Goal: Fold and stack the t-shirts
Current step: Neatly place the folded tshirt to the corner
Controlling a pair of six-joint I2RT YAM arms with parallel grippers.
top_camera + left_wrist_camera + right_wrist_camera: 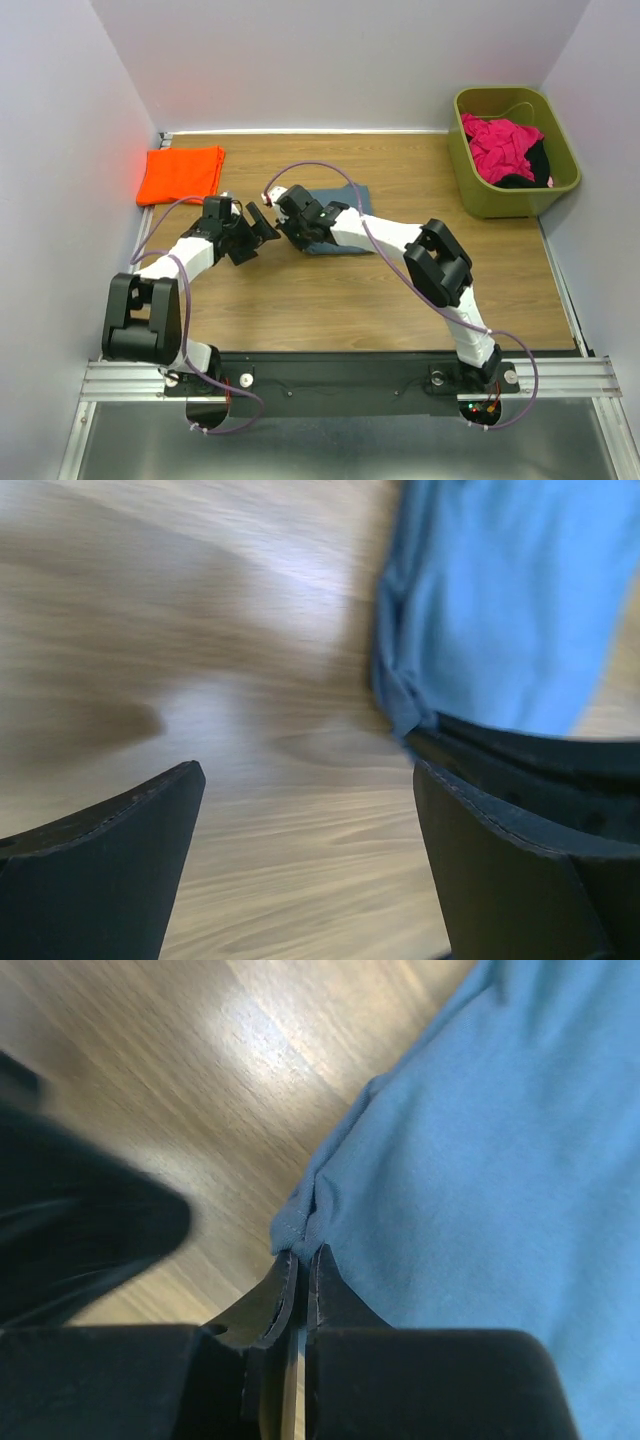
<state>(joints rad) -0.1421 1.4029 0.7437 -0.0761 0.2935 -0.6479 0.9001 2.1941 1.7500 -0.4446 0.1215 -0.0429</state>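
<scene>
Now, slate-blue t-shirt (480, 1160), smooth cloth, corner puckered, clamped in right pincer (298, 1260), left pincer (305, 780) apart.

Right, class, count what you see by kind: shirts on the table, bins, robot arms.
Shirts on the table: 2 (orange shirt, blue shirt)
Bins: 1 (green bin)
Robot arms: 2 (left arm, right arm)
Total: 5

The overhead view is bright, even and sharp; the orange shirt (181, 173) at ten o'clock throws a red glow on the wall (120, 150). The left wrist view is blurred all over, with pale glare on the table (200, 710) at centre. The right wrist view shows glare at twelve o'clock; the blue shirt (480, 1160) is sharp.
</scene>
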